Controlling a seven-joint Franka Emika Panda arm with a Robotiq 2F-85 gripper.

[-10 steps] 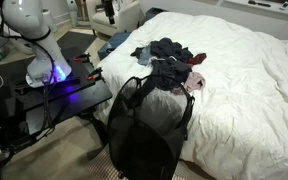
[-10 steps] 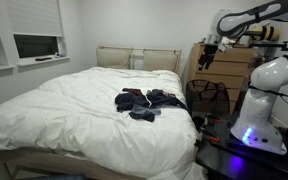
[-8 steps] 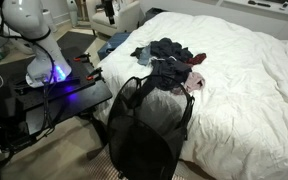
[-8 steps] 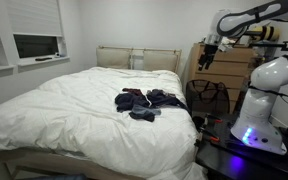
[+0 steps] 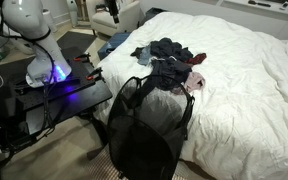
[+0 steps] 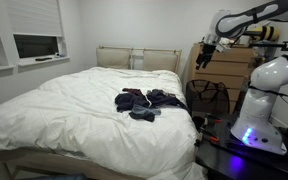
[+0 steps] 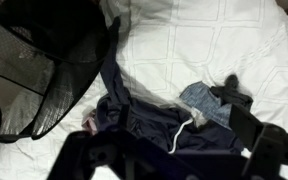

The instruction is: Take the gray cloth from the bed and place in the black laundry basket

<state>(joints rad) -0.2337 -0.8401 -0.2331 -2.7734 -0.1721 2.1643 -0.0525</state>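
Note:
The gray cloth (image 5: 168, 48) lies on top of a pile of clothes on the bed (image 5: 244, 90), a big bed with a white duvet. In the wrist view the gray cloth (image 7: 236, 96) shows beside a blue garment (image 7: 199, 102). The black laundry basket (image 5: 144, 125) stands at the bed's side, next to the pile; it also shows in an exterior view (image 6: 209, 97) and in the wrist view (image 7: 29, 75). My gripper (image 6: 205, 55) hangs high above the basket and pile, open and empty. Its fingers frame the bottom of the wrist view (image 7: 179, 165).
A dark navy garment (image 7: 144, 125) and a pink-and-white cloth (image 5: 194, 83) lie in the same pile. The robot base (image 5: 29, 35) stands on a dark stand beside the basket. A wooden dresser (image 6: 229, 70) is behind the basket, and the headboard (image 6: 139, 57) is at the bed's far end.

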